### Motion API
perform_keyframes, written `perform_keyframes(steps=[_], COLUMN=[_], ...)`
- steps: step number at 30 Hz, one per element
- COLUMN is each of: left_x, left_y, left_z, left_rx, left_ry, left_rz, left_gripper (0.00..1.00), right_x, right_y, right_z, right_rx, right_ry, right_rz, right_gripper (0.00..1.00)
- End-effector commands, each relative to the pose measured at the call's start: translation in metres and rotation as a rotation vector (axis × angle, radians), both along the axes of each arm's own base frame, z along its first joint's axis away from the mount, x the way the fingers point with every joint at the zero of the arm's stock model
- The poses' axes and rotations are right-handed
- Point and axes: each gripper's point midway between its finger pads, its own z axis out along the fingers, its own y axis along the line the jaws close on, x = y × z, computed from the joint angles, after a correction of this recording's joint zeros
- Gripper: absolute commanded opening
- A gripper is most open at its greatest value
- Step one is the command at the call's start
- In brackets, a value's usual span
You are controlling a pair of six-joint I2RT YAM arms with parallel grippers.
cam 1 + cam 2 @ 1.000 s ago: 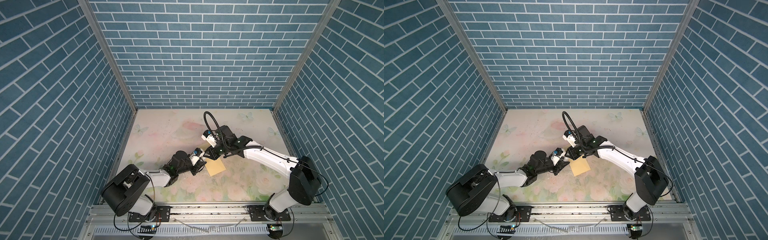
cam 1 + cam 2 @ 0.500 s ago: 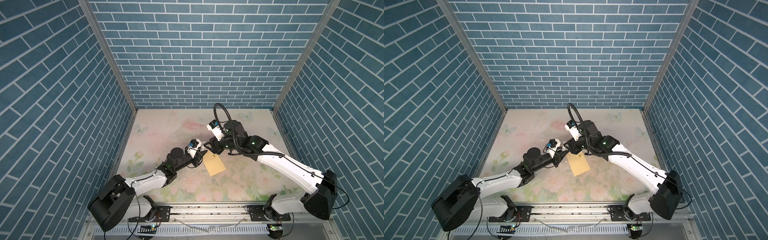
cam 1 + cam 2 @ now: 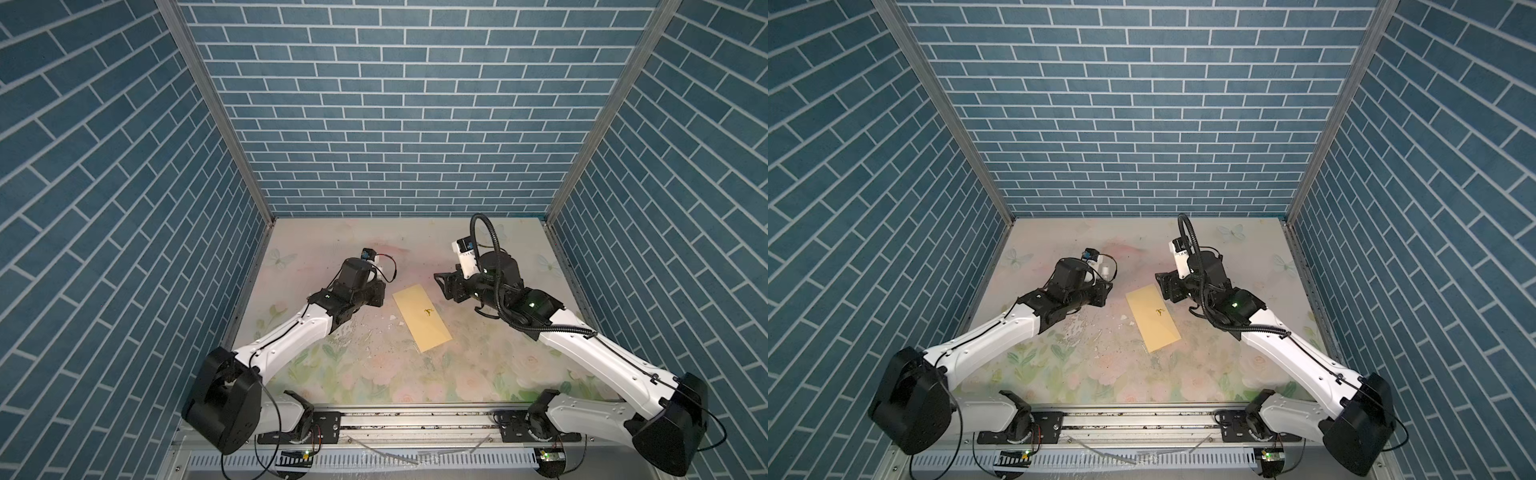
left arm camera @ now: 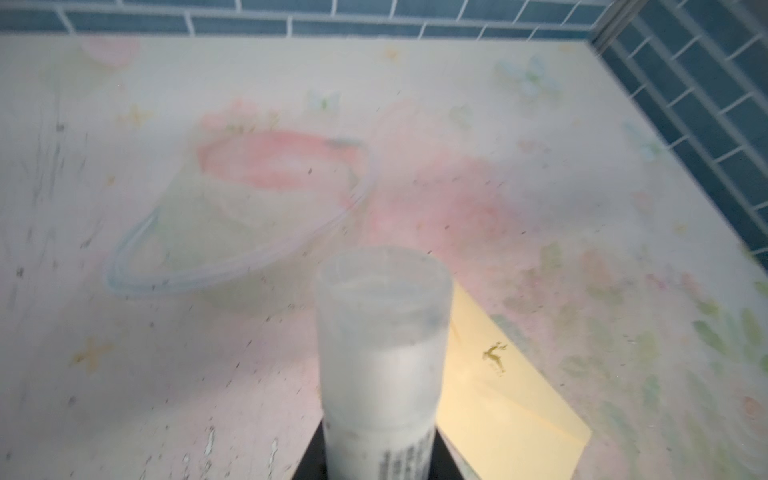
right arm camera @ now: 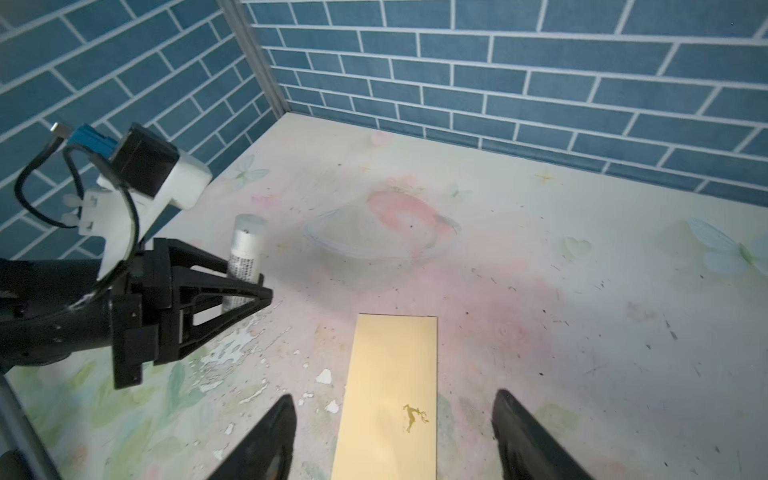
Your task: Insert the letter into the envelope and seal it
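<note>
Though untouched, envelope (image 5: pixel 392 395) under right jaws.

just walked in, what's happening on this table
The left tool grips a frosted white plastic tube, likely a glue stick, beside the pale-yellow paper envelope. It lies flat and closed on the floral table, touched by neither arm. The right tool hangs open near its far end. No letter shows.
</note>
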Motion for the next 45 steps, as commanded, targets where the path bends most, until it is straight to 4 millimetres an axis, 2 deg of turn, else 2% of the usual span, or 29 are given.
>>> perform_keyframes(steps=[1,7,12,15,25,35,45], left_x=[-0.003,0.01,0.012,0.011,0.007,0.005,0.004], left_y=[0.016,0.024,0.028,0.03,0.039,0.045,0.049], left_z=[-0.026,-0.06,-0.079,-0.087,-0.108,-0.128,-0.132], left_rx=[0.063,0.106,0.13,0.126,0.166,0.196,0.2], left_ry=[0.13,0.229,0.281,0.307,0.359,0.415,0.422], left_rz=[0.065,0.104,0.116,0.123,0.145,0.187,0.216], left_gripper=[0.0,0.0,0.0,0.05,0.24,0.3,0.36], right_x=[0.006,0.008,0.007,0.006,0.008,0.008,0.007], right_y=[-0.005,-0.005,-0.004,-0.003,0.002,0.0,-0.004], right_z=[0.002,-0.023,-0.048,-0.056,-0.064,-0.068,-0.074], right_rx=[0.065,0.029,-0.008,-0.019,-0.026,-0.037,-0.046], right_ry=[0.004,0.072,0.136,0.156,0.176,0.186,0.194], right_rz=[-0.051,-0.055,-0.052,-0.047,-0.035,-0.035,-0.041], right_gripper=[0.74,0.75,0.77,0.78,0.78,0.78,0.78])
